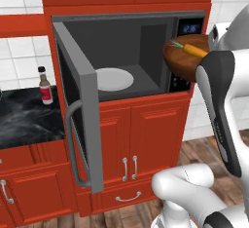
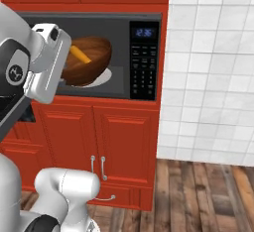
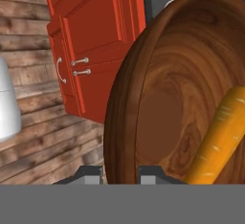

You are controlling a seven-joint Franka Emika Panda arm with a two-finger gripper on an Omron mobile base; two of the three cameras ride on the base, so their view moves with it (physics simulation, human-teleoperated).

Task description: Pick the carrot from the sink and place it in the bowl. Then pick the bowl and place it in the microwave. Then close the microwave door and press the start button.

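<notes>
My gripper (image 3: 120,175) is shut on the rim of the brown wooden bowl (image 3: 162,113), one finger on each side of the wall. The orange carrot (image 3: 220,141) lies inside the bowl. I hold the bowl (image 1: 182,59) tilted in the air in front of the right part of the microwave (image 1: 146,42), with the carrot (image 1: 195,50) resting in it. From the right the bowl (image 2: 89,62) and carrot (image 2: 79,54) hang before the dark opening. The microwave door (image 1: 82,95) stands wide open to the left. The sink is out of view.
A white plate (image 1: 114,78) lies on the microwave floor. The black keypad panel (image 2: 144,62) with blue display is right of the opening. A small bottle (image 1: 44,85) stands on the dark counter (image 1: 24,120) at left. Red cabinets (image 2: 104,142) are below, a tiled wall (image 2: 208,67) at right.
</notes>
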